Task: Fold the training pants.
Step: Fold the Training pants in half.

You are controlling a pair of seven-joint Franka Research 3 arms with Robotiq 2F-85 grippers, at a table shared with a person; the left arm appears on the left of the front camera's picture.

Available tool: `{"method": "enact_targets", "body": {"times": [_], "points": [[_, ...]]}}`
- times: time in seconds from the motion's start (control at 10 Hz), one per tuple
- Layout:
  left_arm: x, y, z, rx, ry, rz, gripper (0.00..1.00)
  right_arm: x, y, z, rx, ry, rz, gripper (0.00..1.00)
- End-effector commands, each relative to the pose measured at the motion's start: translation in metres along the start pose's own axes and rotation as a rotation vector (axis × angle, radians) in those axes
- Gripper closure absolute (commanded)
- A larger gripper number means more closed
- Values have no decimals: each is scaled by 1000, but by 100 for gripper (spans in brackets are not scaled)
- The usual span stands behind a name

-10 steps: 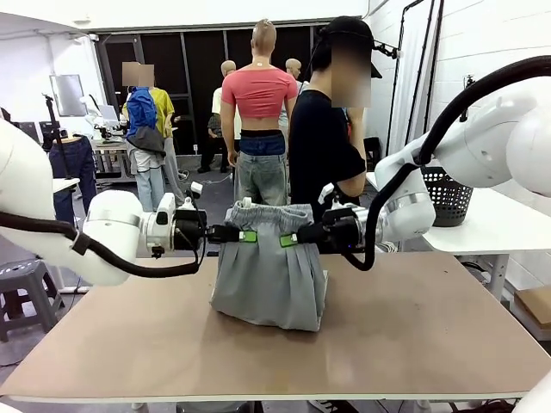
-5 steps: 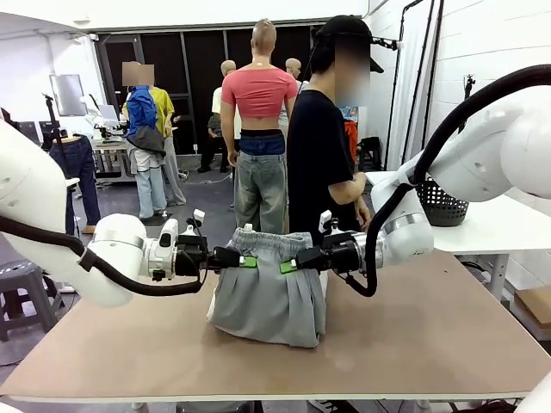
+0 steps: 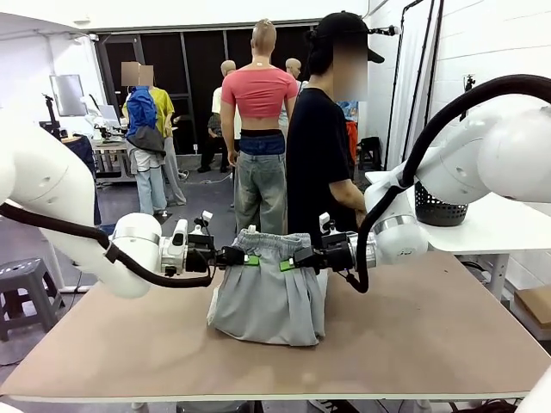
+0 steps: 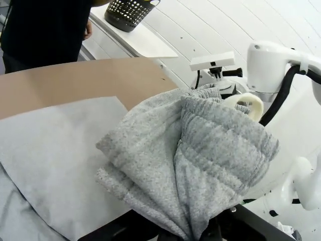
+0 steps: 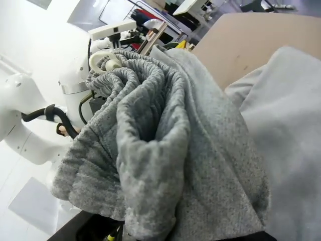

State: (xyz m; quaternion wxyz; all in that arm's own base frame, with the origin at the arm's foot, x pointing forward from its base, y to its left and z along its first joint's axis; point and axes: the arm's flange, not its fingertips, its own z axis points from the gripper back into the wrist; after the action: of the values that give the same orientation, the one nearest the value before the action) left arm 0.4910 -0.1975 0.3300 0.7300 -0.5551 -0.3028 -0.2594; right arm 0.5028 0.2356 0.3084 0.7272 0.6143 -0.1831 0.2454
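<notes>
Pants (image 3: 269, 297), one pair, hang over the table (image 3: 413, 335) in the front view; we see the left end effector (image 3: 242, 258) and right end effector (image 3: 288, 262) each clamped on the waistband, hem resting on the wood, one person behind. We judge the fold is mid-carry; next, lay the waistband down evenly. Left wrist view: bunched waistband (image 4: 215, 145) pinched. Right wrist view: the same grey cloth (image 5: 150, 145) gripped.

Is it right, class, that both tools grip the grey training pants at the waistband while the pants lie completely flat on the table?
Not flat. The front view shows the left tool and right tool holding the training pants up by the waistband, the lower part resting bunched on the table.
</notes>
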Motion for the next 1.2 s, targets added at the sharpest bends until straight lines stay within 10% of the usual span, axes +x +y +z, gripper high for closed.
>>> {"method": "enact_targets", "body": {"times": [0.0, 1.1], "points": [[16, 23, 12, 37, -50, 11, 100, 5, -20, 7, -71, 26, -41, 100], [32, 63, -19, 89, 16, 117, 100, 40, -52, -2, -114, -63, -124, 100]]}}
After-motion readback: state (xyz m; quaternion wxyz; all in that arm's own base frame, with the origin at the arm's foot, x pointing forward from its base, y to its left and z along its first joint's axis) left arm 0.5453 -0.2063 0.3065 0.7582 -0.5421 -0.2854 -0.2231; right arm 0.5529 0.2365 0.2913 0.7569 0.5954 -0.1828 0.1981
